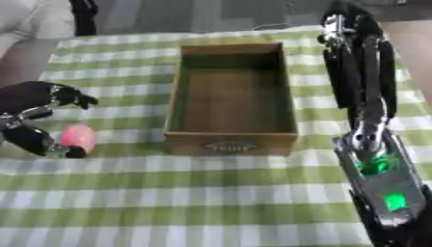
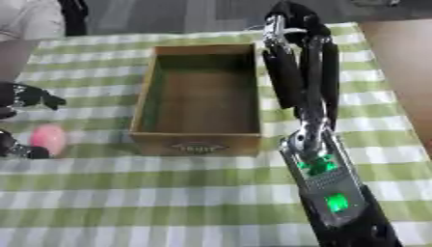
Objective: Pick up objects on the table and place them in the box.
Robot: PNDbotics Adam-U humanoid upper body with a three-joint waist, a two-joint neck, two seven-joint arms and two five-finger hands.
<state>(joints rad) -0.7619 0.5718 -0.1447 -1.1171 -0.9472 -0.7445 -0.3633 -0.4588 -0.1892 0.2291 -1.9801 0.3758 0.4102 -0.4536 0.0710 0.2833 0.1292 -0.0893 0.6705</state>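
one open-topped rectangular wooden box [image 1: 230, 99] sits near the middle of the green-and-white checked tablecloth [image 1: 211, 193], its long sides running away from the camera, a small oval label on its near wall. its inside shows only bare brown floor and walls; nothing lies in it.

left of the box, well apart from it, a small rounded pink object [image 1: 77, 137] lies on the cloth. the black left hand [image 1: 38, 113] is at the left edge, its fingers curved in a wide claw around the pink object: upper fingers arch above and behind it, and a lower finger or thumb reaches under its near side with a dark tip just beside it. whether any finger actually touches the pink object cannot be told.

the right hand [image 2: 295, 29] is beside the box's far right corner, fingers curved over at their tips and holding nothing, its black-and-silver forearm [image 2: 325, 183] with green lights running down to the lower right corner.
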